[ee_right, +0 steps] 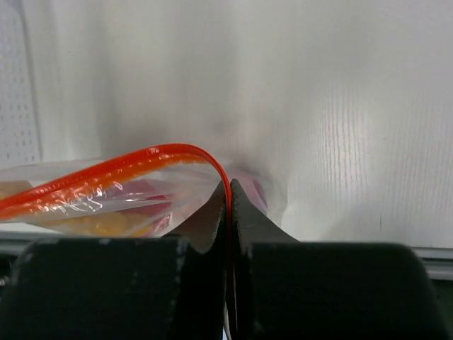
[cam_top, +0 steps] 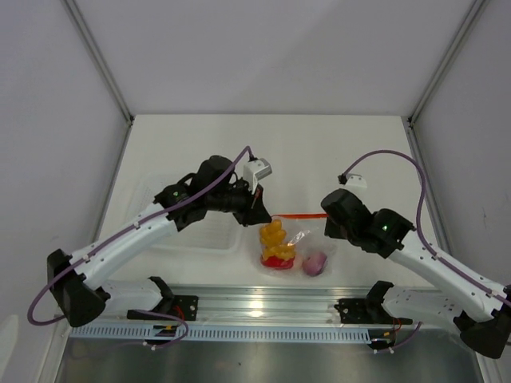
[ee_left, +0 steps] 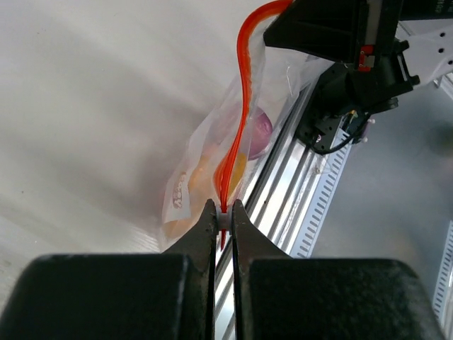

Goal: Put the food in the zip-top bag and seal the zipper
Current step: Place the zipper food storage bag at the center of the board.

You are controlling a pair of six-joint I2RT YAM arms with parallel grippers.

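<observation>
The clear zip-top bag point(cam_top: 295, 243) hangs between my two grippers near the table's front edge, its red-orange zipper point(cam_top: 302, 215) stretched across the top. Inside it sit the lumpy orange-yellow piece point(cam_top: 273, 237), the red pepper-like piece point(cam_top: 277, 261) under it, and the round purple piece point(cam_top: 314, 263). My left gripper point(ee_left: 223, 214) is shut on the zipper point(ee_left: 241, 120) at its left end. My right gripper point(ee_right: 228, 186) is shut on the zipper point(ee_right: 106, 170) at its right end. The bag point(ee_left: 205, 163) also shows in the left wrist view, as does the purple piece point(ee_left: 259, 131).
A rigid clear tray point(cam_top: 188, 231) lies on the table under my left arm. An aluminium rail point(cam_top: 263, 307) runs along the table's front edge, just below the bag. White walls enclose the back and both sides.
</observation>
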